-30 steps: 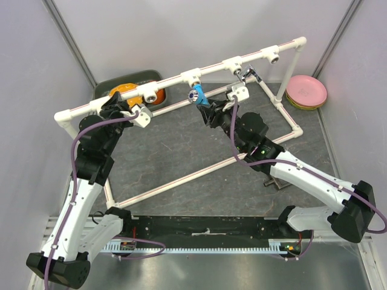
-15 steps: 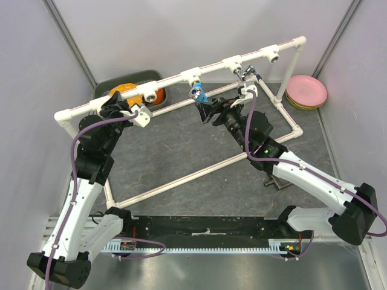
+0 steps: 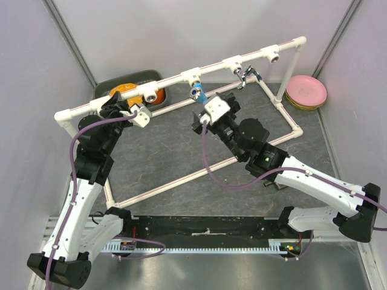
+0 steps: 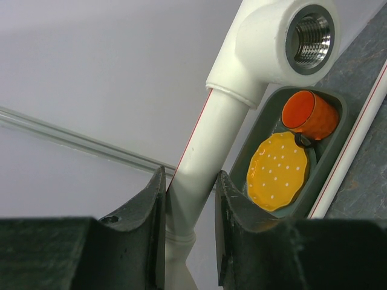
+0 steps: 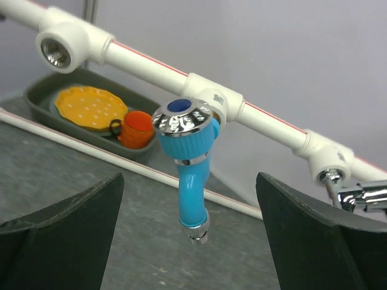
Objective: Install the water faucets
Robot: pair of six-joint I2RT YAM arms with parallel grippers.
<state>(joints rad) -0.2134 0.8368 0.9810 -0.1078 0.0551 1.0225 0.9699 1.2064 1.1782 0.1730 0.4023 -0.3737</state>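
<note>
Right gripper [image 5: 187,237] is gaping wide, holding nothing. Blue faucet [image 5: 190,175] is hanging from the white pipe [image 5: 266,115] just ahead, chrome faucet [image 5: 361,196] alongside. Left gripper [image 4: 188,208] is clamping the pipe.

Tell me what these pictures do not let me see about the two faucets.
- Blue faucet: its joint with the tee. In the right wrist view it is hidden behind the faucet itself, and in the top view it is too small.
- Chrome faucet: its whole body up close. In the right wrist view it is cut off by the right edge.
</note>
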